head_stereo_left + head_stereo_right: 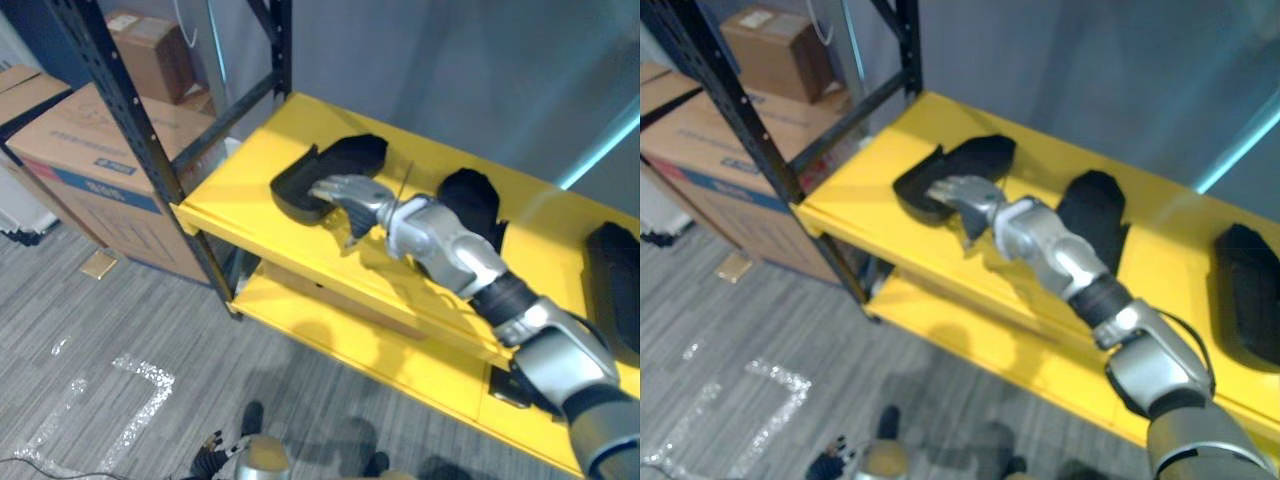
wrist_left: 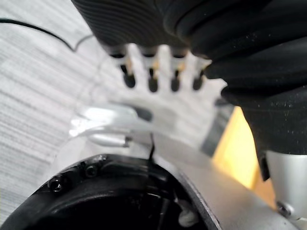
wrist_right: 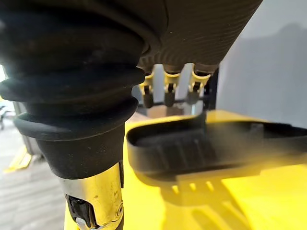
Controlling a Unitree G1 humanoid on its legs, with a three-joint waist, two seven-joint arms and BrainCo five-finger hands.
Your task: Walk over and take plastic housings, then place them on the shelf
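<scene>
I am hovering the right hand (image 1: 345, 190) over the leftmost housing (image 1: 355, 155), fingers slack, gripping nothing. Housing is lying just beneath, long axis running near-left to far-right. Left hand (image 2: 152, 81) is hanging loose-fingered, farther off.

a big cardboard box (image 1: 85, 170) stands on the grey carpet floor (image 1: 120, 320) at the left, with a blue band (image 1: 95, 185) along its side. a smaller box (image 1: 150, 50) stands behind it, and the corner of a third box (image 1: 20, 85) shows further left. a small tan piece (image 1: 98, 264) lies on the floor just beside the big box. silver tape marks (image 1: 140, 385) make a corner on the carpet. behind is a grey wall (image 1: 450, 70) with a thin cyan strip (image 1: 600, 150).
</scene>
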